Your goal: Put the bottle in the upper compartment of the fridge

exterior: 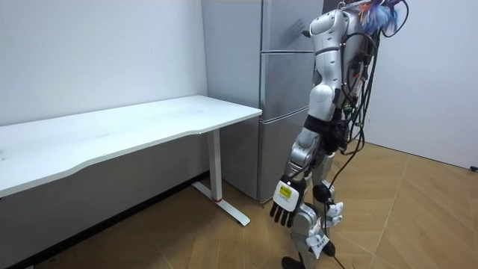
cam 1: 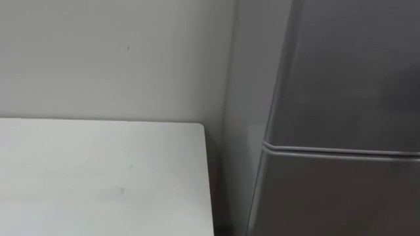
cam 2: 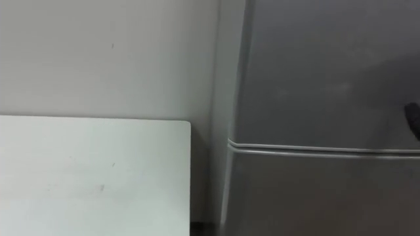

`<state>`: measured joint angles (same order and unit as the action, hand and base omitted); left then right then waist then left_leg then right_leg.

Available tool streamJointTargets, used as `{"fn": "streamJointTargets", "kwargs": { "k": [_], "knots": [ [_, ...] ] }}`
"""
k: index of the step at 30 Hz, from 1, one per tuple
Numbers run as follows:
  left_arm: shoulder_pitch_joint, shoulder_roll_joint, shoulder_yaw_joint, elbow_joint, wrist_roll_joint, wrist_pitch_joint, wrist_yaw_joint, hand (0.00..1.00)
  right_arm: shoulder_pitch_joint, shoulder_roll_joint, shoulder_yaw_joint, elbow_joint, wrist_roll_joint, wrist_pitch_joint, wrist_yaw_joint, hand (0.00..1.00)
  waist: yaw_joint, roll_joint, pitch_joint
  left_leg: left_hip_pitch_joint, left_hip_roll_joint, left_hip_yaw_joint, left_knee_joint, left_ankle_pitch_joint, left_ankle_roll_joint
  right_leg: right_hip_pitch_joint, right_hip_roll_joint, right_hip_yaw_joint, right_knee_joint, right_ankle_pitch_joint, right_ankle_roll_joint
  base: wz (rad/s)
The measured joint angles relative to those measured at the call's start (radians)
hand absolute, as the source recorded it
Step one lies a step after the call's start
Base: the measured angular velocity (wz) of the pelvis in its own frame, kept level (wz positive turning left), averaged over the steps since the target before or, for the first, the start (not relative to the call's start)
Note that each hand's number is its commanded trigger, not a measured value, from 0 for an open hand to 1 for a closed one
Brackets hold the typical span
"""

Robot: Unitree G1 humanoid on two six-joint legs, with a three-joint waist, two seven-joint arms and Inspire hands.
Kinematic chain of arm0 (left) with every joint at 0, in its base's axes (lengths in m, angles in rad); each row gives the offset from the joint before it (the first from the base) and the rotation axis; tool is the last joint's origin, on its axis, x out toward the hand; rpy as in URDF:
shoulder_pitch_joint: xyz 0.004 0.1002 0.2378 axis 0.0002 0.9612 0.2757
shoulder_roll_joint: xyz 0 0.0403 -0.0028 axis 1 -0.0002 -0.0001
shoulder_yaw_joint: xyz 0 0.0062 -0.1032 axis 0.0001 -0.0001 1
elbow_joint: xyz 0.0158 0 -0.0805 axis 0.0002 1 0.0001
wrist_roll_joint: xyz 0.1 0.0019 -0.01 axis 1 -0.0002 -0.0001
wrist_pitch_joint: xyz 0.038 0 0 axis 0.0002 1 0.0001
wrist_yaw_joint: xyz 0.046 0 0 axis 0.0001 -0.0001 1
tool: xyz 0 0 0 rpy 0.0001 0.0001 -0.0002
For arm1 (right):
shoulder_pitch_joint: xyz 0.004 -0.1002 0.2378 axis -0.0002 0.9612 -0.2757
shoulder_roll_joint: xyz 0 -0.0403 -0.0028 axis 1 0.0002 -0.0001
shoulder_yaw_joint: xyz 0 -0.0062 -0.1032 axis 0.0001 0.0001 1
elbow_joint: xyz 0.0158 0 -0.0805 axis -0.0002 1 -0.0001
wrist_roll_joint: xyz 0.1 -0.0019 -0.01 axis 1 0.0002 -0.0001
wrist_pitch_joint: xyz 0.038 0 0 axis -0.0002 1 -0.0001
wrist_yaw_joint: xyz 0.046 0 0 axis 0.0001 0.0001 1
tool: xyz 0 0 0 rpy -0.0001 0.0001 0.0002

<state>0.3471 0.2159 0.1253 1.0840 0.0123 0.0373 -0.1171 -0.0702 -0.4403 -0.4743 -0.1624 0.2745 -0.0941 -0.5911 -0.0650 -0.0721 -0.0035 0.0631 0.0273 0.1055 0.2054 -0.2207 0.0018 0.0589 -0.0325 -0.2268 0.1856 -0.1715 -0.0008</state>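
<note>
the robot stands facing the closed fridge (exterior: 280,90), with the white worktop (exterior: 134,131) at its 9 o'clock. its left hand (exterior: 284,202) hangs by its thigh, fingers released, holding nothing. its right hand (exterior: 306,32) is up at the upper door (cam 2: 328,65), just above the seam; its fingers are open; i cannot tell where the bottle is.

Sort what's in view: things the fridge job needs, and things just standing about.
For the job:
fridge
its upper door, shut
left hand, hanging open by the robot's leg

Just standing about:
white table, beside the fridge
wall behind the table
</note>
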Motion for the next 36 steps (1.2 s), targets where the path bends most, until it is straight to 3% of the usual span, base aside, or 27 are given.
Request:
{"fn": "streamJointTargets", "kwargs": {
  "k": [4, 10, 20, 26, 32, 36],
  "knots": [
    [-0.002, -0.001, 0.008, -0.01, -0.001, 0.0, 0.021, 0.0, 0.031, 0.0, -0.033, 0.029, 0.042, -0.002, -0.032, 0.0, -0.019, 0.0, -0.0006, 0.0, -0.001, 0.003, -0.001, 0.0, 0.0, 0.005, 0.0, 0.004, -0.002, -0.001, 0.001, 0.0],
    [-0.001, -0.002, 0.055, -0.035, -0.021, 0.0, 0.028, 0.0, 0.101, 0.0, -0.098, 0.129, 0.163, 0.0, -0.086, 0.0, -0.018, 0.001, -0.0019, 0.004, -0.002, 0.008, -0.008, 0.0, 0.0, 0.007, -0.001, 0.005, -0.002, -0.002, 0.004, 0.0],
    [-0.005, -0.006, 0.068, -0.045, -0.08, 0.007, 0.071, 0.0, 0.16, 0.007, -0.097, 0.314, 0.255, 0.009, -0.116, 0.0, -0.02, 0.008, -0.0017, 0.005, -0.002, 0.018, -0.011, 0.0, 0.0, 0.008, 0.0, 0.006, -0.015, -0.003, 0.004, 0.01],
    [-0.003, -0.01, 0.066, -0.047, -0.14, 0.006, 0.093, 0.0, 0.212, 0.082, -0.086, 0.385, 0.289, 0.009, -0.139, 0.0, -0.01, 0.019, -0.0004, 0.018, -0.002, 0.027, -0.022, 0.0, 0.0, 0.015, -0.001, 0.006, -0.016, -0.004, 0.006, -0.02],
    [-0.006, -0.009, 0.066, -0.05, -0.138, 0.004, 0.108, 0.0, 0.279, 0.131, 0.028, 0.525, 0.255, 0.002, -0.143, 0.0, -0.009, 0.028, 0.0043, 0.02, -0.002, 0.032, -0.024, -0.001, 0.0, 0.024, -0.001, 0.009, -0.015, -0.005, 0.007, 0.02],
    [0.002, -0.024, 0.066, -0.045, -0.14, 0.003, 0.11, 0.0, 0.339, 0.197, 0.056, 0.597, 0.265, 0.002, -0.123, 0.0, 0.01, 0.04, 0.0024, 0.027, -0.002, 0.039, -0.032, -0.001, 0.0, 0.022, 0.0, 0.025, -0.013, -0.01, 0.007, -0.03]
  ]
}}
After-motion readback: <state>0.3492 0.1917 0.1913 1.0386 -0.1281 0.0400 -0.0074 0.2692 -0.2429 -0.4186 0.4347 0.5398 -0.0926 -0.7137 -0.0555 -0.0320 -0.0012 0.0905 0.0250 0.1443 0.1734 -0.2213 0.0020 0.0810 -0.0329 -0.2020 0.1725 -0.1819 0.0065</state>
